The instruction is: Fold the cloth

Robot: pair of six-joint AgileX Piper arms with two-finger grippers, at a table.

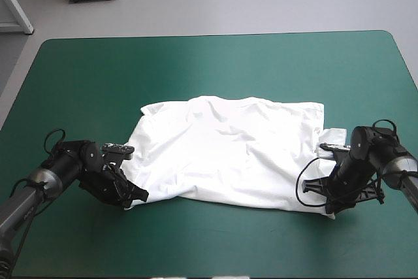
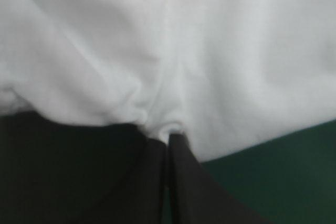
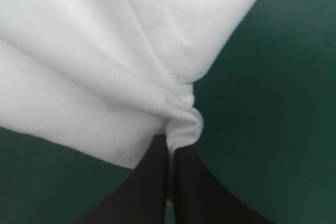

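High view: a white T-shirt (image 1: 228, 151) lay spread and rumpled at the middle of the teal-green cover (image 1: 196, 63). The left gripper (image 1: 136, 194) pinched its 8 o'clock corner and the right gripper (image 1: 328, 208) its 4 o'clock corner, both jaws nearly closed on puckered fabric. It looked soft, light and limp, likely to sag; the corners seemed the sensible hold.
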